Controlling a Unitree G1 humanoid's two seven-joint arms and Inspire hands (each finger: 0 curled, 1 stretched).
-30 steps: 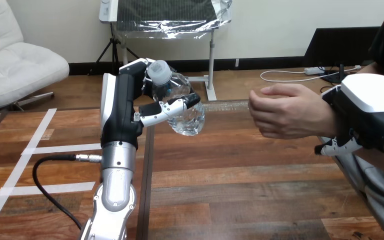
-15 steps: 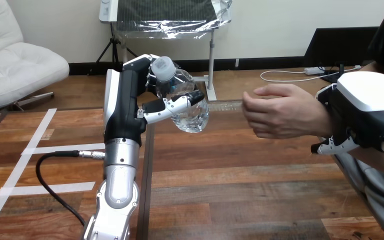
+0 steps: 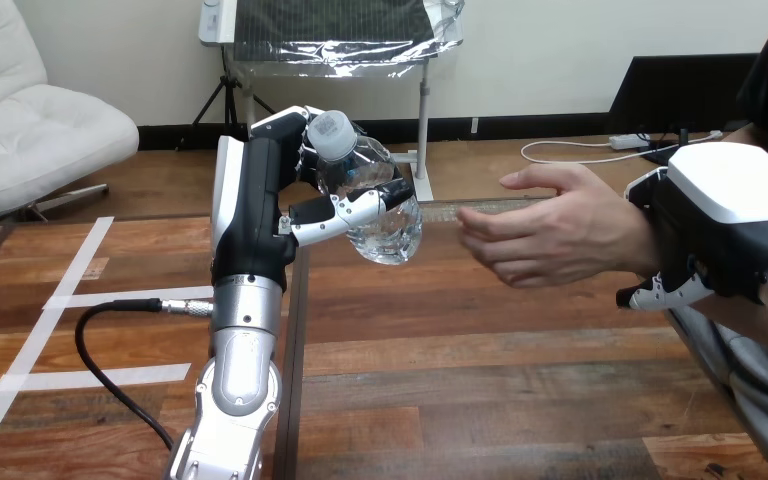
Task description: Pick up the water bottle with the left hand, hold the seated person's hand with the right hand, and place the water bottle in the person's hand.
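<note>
Water bottle of clear plastic sits in the grasp of the left robot hand, lifted well above the wooden surface. That robot hand stands upright on its silver forearm, with its white back shell turned away from the other robot hand. Its black-and-white fingers wrap across the front of the bottle's body, while the rest of the hand closes in behind it. The bottle leans. Its pale cap rises just above the top of the left robot hand, and its rounded base hangs lower, on the side facing the right robot hand. Between the two robot hands is the person's hand, held in the air at about the bottle's height. It is opened out loosely, with the palm turned toward the bottle and the thumb on top. Its tips come near the bottle's base but stay apart from it, with a plain gap of air between them. The right robot hand lies over the person's wrist with its white shell uppermost. Its fingertips curl round beneath the wrist, so this robot hand is clasped on the wrist, above the surface's edge.
</note>
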